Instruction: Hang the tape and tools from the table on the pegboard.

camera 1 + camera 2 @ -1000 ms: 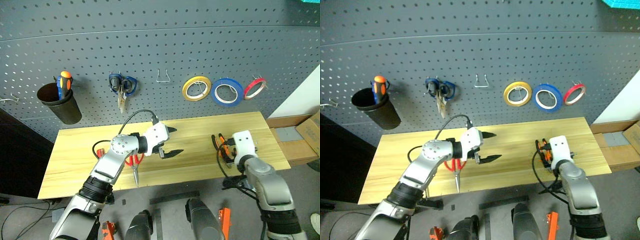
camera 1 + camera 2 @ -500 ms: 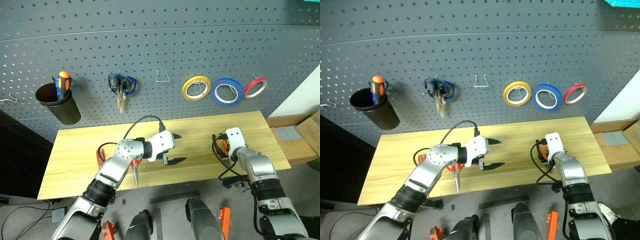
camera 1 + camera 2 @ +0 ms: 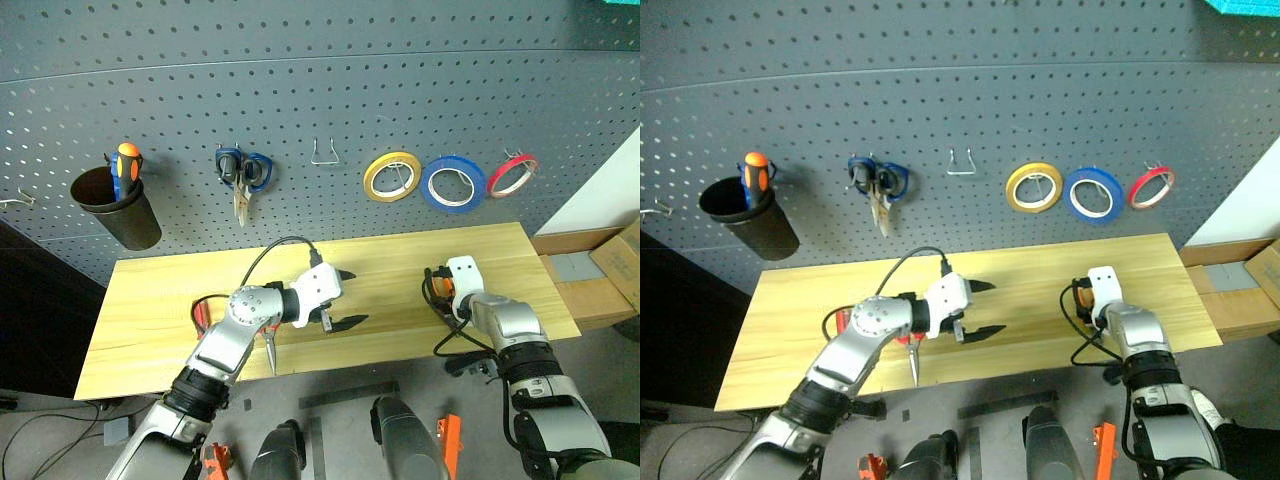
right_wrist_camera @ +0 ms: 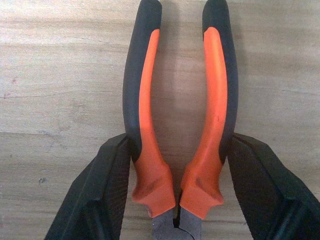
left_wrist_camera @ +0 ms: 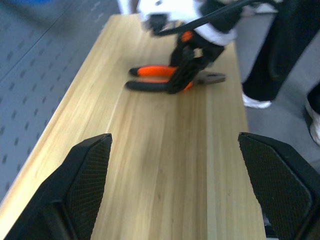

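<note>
Pliers (image 4: 177, 125): flat on worktop (image 3: 420, 260), both handles between right gripper (image 4: 175, 200) jaws, long axis along them; jaws part-closed, flanking, touching (grip unconfirmed). Left gripper (image 5: 185, 185) jaws wide, empty, farther off.

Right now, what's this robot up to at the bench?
It is putting tools up on the pegboard. The red tape already hangs there. The right gripper has its jaws on either side of the orange-and-black pliers, which lie on the table. The left gripper hovers open over the table, and the red-handled scissors lie beside that arm.
</note>
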